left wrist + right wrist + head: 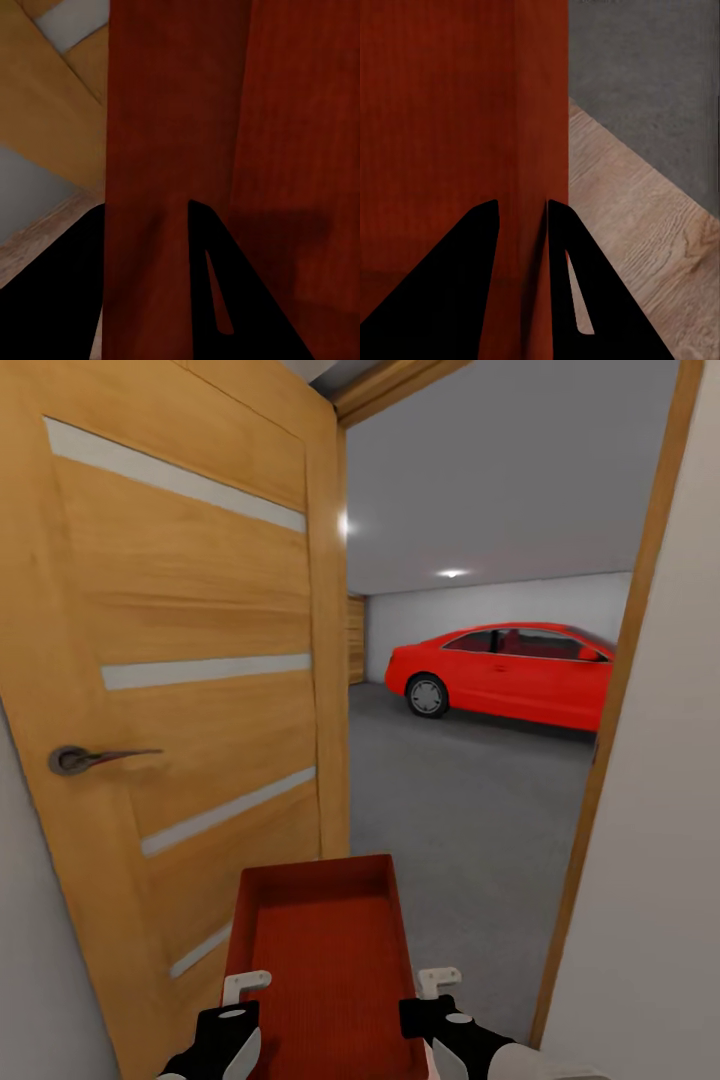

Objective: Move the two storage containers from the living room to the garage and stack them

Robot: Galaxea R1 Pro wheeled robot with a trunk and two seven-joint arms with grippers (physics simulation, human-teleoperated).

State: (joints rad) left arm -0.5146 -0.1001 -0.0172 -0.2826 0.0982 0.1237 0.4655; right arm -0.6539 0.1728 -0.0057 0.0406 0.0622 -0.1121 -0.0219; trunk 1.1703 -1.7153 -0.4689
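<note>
One orange-red lidless storage container [320, 950] with smooth walls is held level in front of me, low in the head view. My left gripper [245, 985] is shut on its left wall [172, 112], one finger on each side. On the right wall [540, 112] my right gripper [437, 980] is shut the same way. The second container is out of view. Ahead through the doorway lies the garage with its dark-grey concrete floor [470, 800].
An open wooden door [180, 660] with a metal handle [80, 760] stands close on my left. The door frame [610, 710] and a white wall [660, 880] are close on my right. A red car [510, 672] is parked at the garage's far side. Wood planks [637, 225] meet the concrete below me.
</note>
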